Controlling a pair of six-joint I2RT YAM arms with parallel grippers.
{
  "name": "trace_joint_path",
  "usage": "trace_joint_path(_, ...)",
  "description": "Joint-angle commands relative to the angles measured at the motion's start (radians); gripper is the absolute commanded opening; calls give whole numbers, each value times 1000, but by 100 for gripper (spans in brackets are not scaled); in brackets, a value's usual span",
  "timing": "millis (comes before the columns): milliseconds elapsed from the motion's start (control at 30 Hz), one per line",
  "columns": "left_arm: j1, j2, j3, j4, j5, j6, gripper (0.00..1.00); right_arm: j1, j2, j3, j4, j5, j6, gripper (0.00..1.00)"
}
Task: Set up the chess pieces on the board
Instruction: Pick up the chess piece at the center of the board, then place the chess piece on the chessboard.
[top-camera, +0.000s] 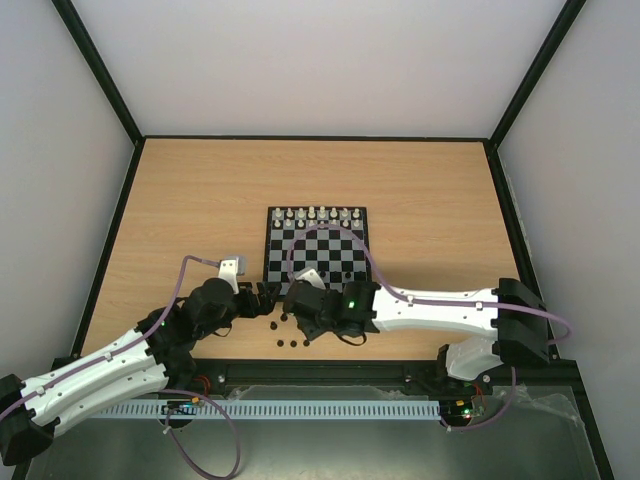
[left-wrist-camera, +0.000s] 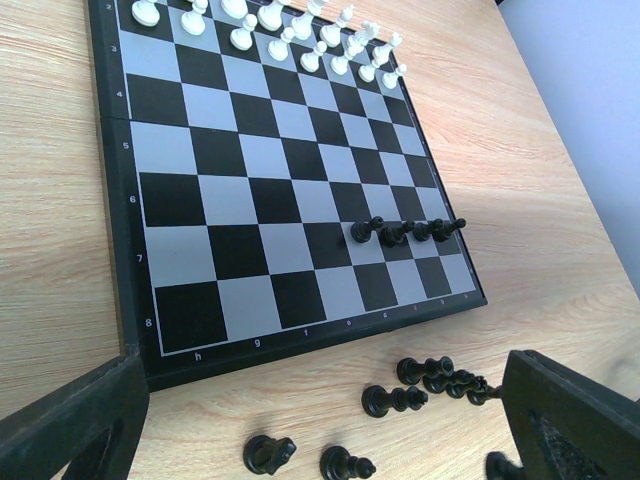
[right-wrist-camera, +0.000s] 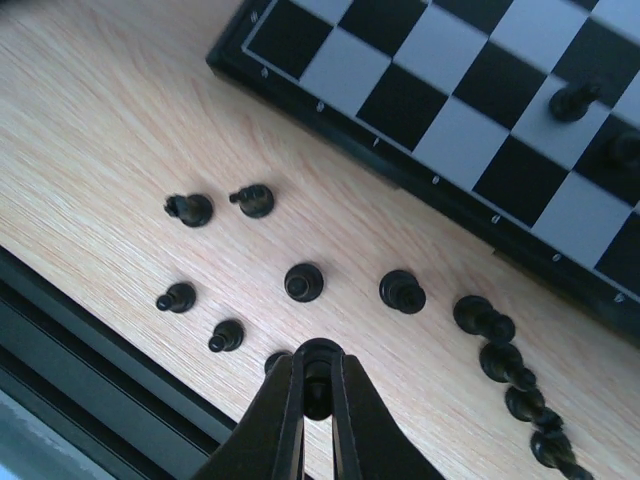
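Observation:
The board (top-camera: 330, 250) lies mid-table, with a short row of dark chess pieces (left-wrist-camera: 405, 232) standing on its near right squares. More dark pieces lie loose on the wood in front of it (left-wrist-camera: 395, 400) (right-wrist-camera: 304, 281). My right gripper (right-wrist-camera: 318, 365) is over these loose pieces, shut on one small dark piece (right-wrist-camera: 318, 380) that is pinched between its fingertips. My left gripper (left-wrist-camera: 320, 440) hangs open just off the board's near edge, with nothing between its fingers (left-wrist-camera: 570, 420). In the top view both grippers (top-camera: 262, 298) (top-camera: 297, 303) sit close together at the board's near edge.
White pieces (left-wrist-camera: 290, 30) fill the board's far rows. A line of upright dark pieces (right-wrist-camera: 505, 365) lies right of the right gripper. The table's black front rail (right-wrist-camera: 80, 340) runs close in front of the loose pieces. Black frame edges bound the table (top-camera: 120, 220).

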Motion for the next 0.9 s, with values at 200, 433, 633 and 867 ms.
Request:
trace_joint_path(200,-4,3,14,-12,-3,15,99,-135,9,182,-169,33,-141,2)
trace_joint_path(433,-4,7,19,-13,-5,15,99,-251,112,257,-152,-36,-222,2)
trace_joint_path(633,-4,11,19,-11,-8,15,100,-314,210,290,-122,-79,-260,1)
trace_joint_path(867,-4,15,18,-10,-11,17,100,-347,305,294,-78,-108,-280,1)
